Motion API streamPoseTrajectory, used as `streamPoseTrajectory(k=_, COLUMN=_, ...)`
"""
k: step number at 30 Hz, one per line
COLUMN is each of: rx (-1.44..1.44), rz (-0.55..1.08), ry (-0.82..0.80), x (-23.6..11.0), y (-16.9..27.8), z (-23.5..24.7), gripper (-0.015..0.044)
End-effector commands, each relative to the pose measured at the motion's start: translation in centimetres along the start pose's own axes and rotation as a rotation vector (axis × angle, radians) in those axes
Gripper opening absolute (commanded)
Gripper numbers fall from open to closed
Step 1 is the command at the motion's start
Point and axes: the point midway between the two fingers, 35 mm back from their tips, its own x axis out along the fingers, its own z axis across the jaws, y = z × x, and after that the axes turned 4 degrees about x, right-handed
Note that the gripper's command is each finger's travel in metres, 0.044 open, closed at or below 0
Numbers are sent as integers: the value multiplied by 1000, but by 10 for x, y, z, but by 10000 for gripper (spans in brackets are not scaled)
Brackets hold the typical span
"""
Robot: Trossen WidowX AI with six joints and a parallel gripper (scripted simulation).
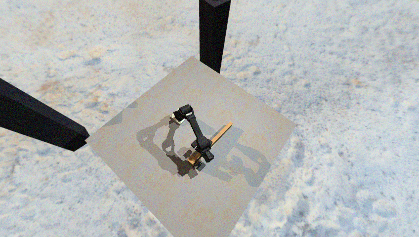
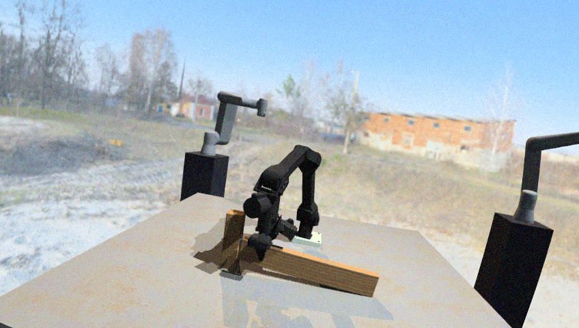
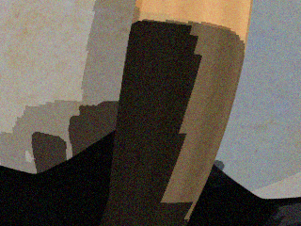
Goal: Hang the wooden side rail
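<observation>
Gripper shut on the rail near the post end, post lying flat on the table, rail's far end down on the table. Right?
Not quite. The headboard post stands upright on the table, as the exterior view shows. The rest holds: the gripper is shut on the side rail near the post end, and the rail's far end rests on the table.

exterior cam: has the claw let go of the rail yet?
No: the claw is clamped on the wooden rail near its post end, beside the headboard post.
</observation>
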Motion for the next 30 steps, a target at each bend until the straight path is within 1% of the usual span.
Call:
streamPoseTrajectory(k=1, rx=-2, rz=8, ry=11, x=-2, y=2, z=-2, gripper=0)
streamPoseTrajectory(k=30, rx=-2, rz=8, ry=11, x=3, y=2, z=-2, gripper=0)
